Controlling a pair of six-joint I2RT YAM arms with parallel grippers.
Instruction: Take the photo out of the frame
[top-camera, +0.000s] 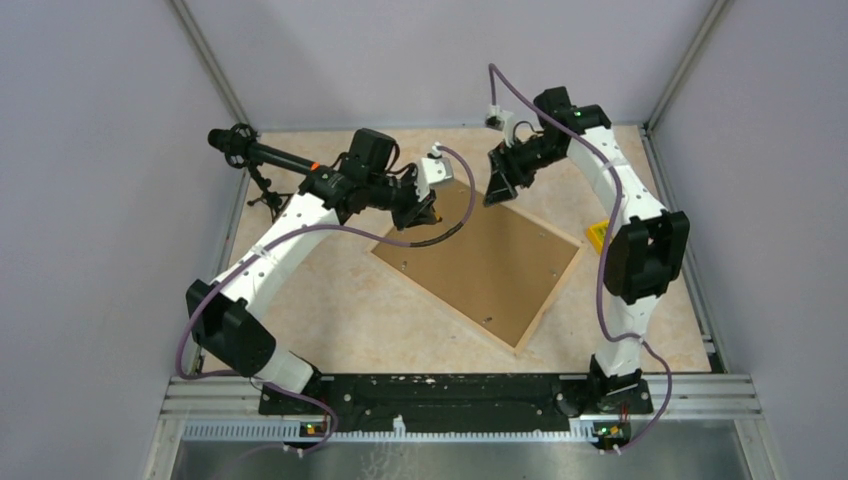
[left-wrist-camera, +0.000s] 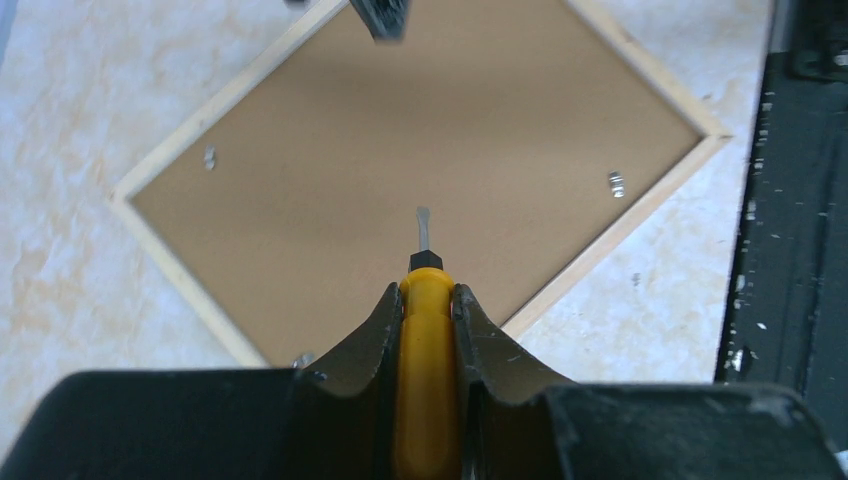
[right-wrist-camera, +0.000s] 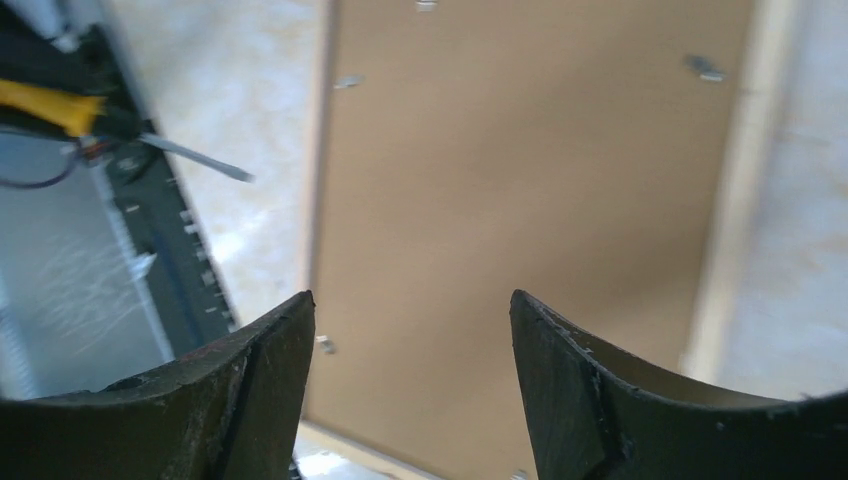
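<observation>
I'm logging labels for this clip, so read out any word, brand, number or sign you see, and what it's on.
None can be read in any view.
The frame shows a blank brown back, the screwdriver a plain yellow handle, and the yellow block is too small to tell.

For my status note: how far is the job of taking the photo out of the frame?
Done: the frame lies face down, brown back up. In hand: the left tool grips a yellow screwdriver over it; the right tool hangs open. Left: turn the metal tabs, lift the back, take the photo, not visible yet.
</observation>
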